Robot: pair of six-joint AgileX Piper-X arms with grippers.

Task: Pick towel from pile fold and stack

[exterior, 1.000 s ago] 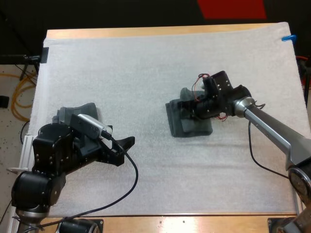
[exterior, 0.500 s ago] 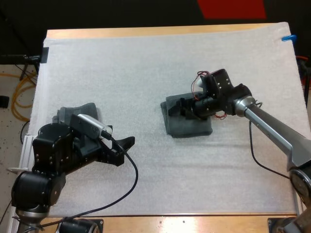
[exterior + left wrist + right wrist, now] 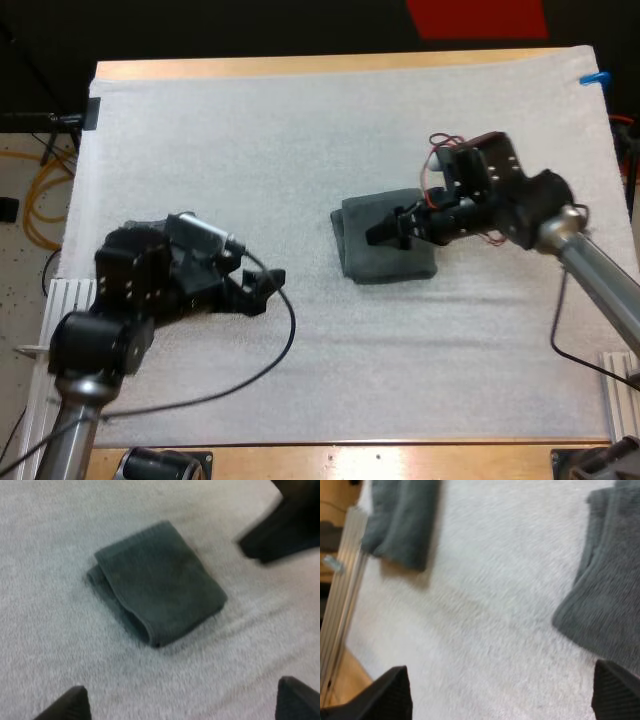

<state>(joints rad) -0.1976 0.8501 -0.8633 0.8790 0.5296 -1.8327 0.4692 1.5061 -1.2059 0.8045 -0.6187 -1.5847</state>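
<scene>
Dark grey-green folded towel (image 3: 385, 250) flat just 3 o'clock of mat (image 3: 300, 130) centre, layered edge toward 9. Second towel (image 3: 400, 520) at mat's 9 o'clock edge.

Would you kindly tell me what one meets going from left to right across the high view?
Left gripper → folded towel. The right gripper hangs over the towel, so it has no clear place in the order.

High camera looks down; close wrist cameras share folded towel (image 3: 160, 597).
</scene>
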